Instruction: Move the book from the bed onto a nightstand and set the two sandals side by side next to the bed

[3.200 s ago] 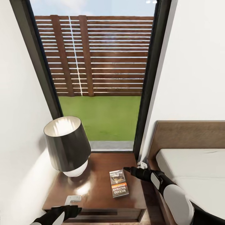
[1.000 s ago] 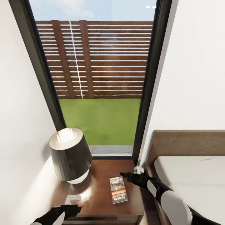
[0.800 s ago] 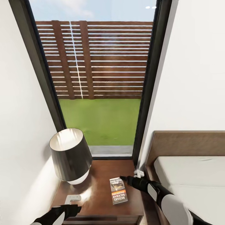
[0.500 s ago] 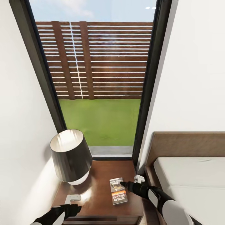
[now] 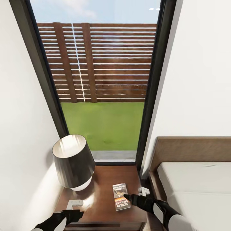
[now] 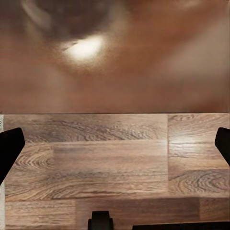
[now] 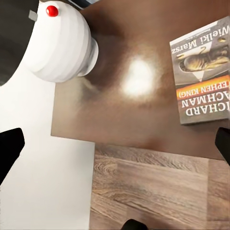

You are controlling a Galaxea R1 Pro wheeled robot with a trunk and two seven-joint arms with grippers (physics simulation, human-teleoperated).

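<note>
Book leg reads as done. The small thin paperback book with dark cover and orange band [image 5: 121, 196] lies flat on the glossy top of the dark brown wooden nightstand [image 5: 102, 179], toward the bed side of it, well apart from the black-shaded lamp with white base [image 5: 73, 162].

My right gripper [image 5: 130, 196] hangs just beside the book's bed-side edge, not gripping it. In the right wrist view both fingertips [image 7: 9, 143] sit at opposite frame margins, so I judge the jaws spread wide and empty; the book [image 7: 203, 88] lies beyond them.

My left gripper [image 5: 75, 214] sits over the nightstand's front edge. In its wrist view the dark tips stand wide apart over wood-plank floor [image 6: 115, 163]. Empty.

Handling note: the book looks light, thin, somewhat flexible, and the top is slick. If I must re-take it, I'd slide it to overhang an edge and pinch across the spine side, not claw from above.

The low bed with pale mattress and brown headboard [image 5: 192, 179] stands just beside the nightstand. Sandals remain outstanding.
</note>
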